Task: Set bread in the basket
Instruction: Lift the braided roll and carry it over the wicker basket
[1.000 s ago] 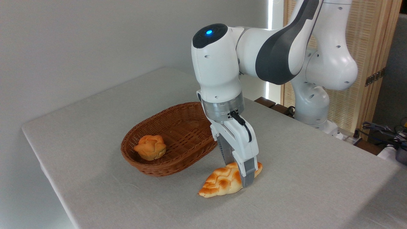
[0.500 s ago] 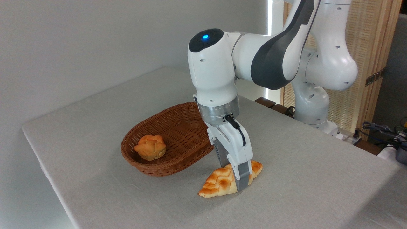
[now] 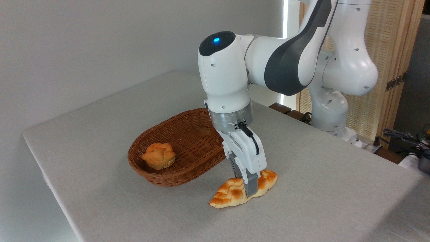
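Camera view: bread [image 3: 231,194] lies on the grey table [image 3: 319,188], just right of and in front of the basket [image 3: 178,148], apart from its rim, pointed ends running lower-left to upper-right. Gripper [image 3: 248,188] is down on the loaf's middle, pointing nearly straight down, fingers straddling it; near finger [image 3: 250,186] sits against the front side of the crust, far finger mostly hidden behind it. Looks pinched on the bread, loaf bottom seemingly in contact with the tabletop. Basket is reddish-brown wicker, oval, sitting flat on the table left of the gripper. One small round bun [image 3: 158,155] inside it at the near-left end; rest of the basket floor bare weave. Arm [image 3: 235,74] comes in from upper right, blue light on the wrist joint lit.
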{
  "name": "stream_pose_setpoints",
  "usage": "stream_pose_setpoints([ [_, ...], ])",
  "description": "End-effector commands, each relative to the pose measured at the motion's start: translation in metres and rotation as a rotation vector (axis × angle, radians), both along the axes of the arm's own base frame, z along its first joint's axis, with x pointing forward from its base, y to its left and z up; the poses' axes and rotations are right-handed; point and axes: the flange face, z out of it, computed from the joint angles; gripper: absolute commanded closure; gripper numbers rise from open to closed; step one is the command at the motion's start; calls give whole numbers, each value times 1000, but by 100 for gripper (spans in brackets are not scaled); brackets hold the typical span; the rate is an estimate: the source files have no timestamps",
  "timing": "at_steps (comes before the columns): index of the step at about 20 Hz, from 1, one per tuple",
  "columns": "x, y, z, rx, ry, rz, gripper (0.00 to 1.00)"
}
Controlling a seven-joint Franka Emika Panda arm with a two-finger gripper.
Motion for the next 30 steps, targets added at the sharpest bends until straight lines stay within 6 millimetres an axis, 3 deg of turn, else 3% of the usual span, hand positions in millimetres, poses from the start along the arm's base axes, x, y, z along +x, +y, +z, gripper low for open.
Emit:
stream_pose_setpoints([
  [1, 3, 4, 3, 10, -18, -7, 69],
  [5, 14, 8, 56, -20, 7, 28, 69],
  [8, 20, -2, 97, -121, 21, 105, 68],
  [10, 20, -18, 114, -152, 38, 162, 68],
  [12, 20, -61, 117, -165, 51, 200, 67],
  [16, 3, -167, 106, -93, 122, 194, 67],
  [19, -17, -210, 81, -58, 167, 113, 63],
  [20, -22, -221, 68, -49, 177, 91, 57],
  [21, -21, -226, 57, -51, 164, 83, 53],
  [22, -22, -230, 48, -56, 140, 75, 42],
  [23, -23, -234, 40, -60, 123, 68, 18],
  [25, -19, -235, 36, -69, 96, 68, 0],
  [30, -19, -236, 36, -71, 95, 66, 0],
])
